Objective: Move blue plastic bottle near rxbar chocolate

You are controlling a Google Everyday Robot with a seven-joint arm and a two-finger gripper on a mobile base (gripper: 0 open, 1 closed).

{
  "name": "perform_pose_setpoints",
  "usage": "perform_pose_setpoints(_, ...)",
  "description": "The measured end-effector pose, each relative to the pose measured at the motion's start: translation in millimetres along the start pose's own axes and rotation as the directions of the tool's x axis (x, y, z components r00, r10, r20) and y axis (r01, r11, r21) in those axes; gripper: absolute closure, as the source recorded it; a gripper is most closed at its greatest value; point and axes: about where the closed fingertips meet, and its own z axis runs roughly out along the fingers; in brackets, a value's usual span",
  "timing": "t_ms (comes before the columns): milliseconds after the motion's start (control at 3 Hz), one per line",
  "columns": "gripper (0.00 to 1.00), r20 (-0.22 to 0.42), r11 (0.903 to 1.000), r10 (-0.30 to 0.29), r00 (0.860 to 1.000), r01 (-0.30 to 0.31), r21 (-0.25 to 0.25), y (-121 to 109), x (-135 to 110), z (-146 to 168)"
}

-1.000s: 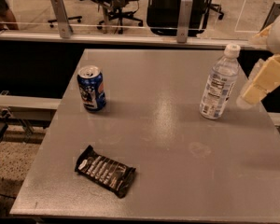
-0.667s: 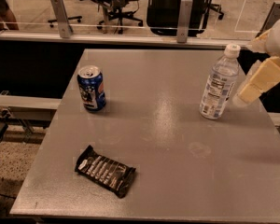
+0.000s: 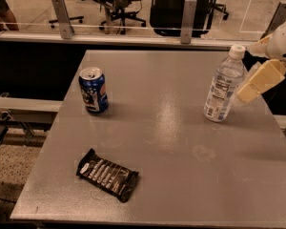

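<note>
The blue plastic bottle [image 3: 222, 86] stands upright at the table's right side, clear with a white cap and a white label. The rxbar chocolate [image 3: 107, 174] lies flat in its black wrapper near the front left of the table, far from the bottle. My gripper [image 3: 254, 63] comes in from the right edge at about the bottle's upper half, just right of it. It is open, and its cream fingers [image 3: 260, 80] are close to the bottle without holding it.
A blue soda can [image 3: 93, 90] stands at the table's left side, behind the bar. The grey table [image 3: 167, 142] ends close to the bottle on the right. A glass barrier [image 3: 133, 30] with posts runs behind the table, with office chairs beyond it.
My gripper has moved a little to the left, closer to the bottle. The bottle, the can and the bar have not moved.
</note>
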Motion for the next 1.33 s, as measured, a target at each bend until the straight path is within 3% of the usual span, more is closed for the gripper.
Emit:
perform_pose_setpoints(667, 0.00, 0.049, 0.9998, -0.006, 0.999, 0.007, -0.020, -7.8, 3.0, 24.2)
perform_pose_setpoints(1000, 0.18, 0.063, 0.9995, -0.007, 0.998, 0.009, -0.030, -10.4, 2.1, 29.2)
perform_pose_setpoints(1333, 0.42, 0.082, 0.9992, -0.006, 0.997, 0.009, -0.039, -11.7, -1.2, 31.8)
